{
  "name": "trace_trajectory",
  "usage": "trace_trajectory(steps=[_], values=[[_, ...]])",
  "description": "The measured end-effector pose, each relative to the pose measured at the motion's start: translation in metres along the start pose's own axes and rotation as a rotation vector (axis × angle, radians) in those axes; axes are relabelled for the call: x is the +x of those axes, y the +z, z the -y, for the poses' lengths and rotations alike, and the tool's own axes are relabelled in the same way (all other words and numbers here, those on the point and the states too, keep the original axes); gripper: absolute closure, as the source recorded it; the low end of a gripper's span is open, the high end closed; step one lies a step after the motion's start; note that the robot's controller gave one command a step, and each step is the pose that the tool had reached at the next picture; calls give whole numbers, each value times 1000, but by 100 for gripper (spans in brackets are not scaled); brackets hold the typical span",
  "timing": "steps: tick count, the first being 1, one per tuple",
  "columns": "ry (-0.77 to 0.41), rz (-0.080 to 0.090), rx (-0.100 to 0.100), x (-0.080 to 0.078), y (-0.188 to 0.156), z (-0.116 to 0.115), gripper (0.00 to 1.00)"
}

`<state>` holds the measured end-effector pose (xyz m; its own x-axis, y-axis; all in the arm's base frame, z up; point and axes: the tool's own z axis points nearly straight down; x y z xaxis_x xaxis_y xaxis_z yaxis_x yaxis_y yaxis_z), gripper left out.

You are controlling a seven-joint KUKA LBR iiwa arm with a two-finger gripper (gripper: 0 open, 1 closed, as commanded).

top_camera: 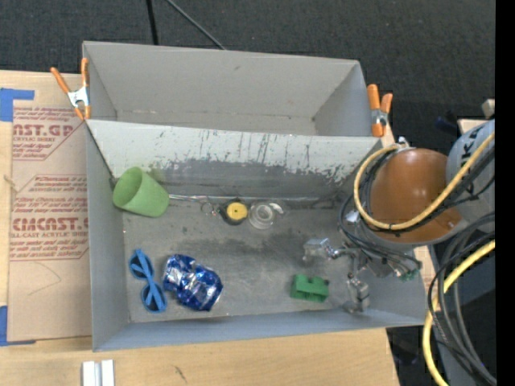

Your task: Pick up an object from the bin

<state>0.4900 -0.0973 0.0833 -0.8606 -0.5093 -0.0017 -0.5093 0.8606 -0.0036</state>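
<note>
Green block is the thing lying closest to my tool, so I take it as the pick. It is a small, flat, bright green piece with a stepped outline, roughly rectangular, lying on the floor of the grey bin near the front wall and toward the right end. It lies by itself, with bare metal all round it.

From my seat the tool sits low in the bin's front right corner, just beside the block on its right and not touching it. I cannot tell whether the tool is spread or pressed together; the metal parts overlap from this angle. Nothing is visibly held in it. Above it I see the arm's brown domed cover with a yellow cable looped around it.

The rest lies well apart from the block. A green cup is tipped on its side at the left wall. A small yellow disc and a clear round piece sit just beside each other near the back wall. A blue pair of toy glasses lies against a crumpled blue and white wrapper at the front left.
</note>
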Motion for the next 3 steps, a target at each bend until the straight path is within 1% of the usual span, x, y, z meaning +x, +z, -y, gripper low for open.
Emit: trace_trajectory(steps=[1,2,3], values=[[-297,11,3,-24,9,-52,0],[-293,2,-5,-21,11,-53,100],[-297,7,1,-35,-135,-69,100]])
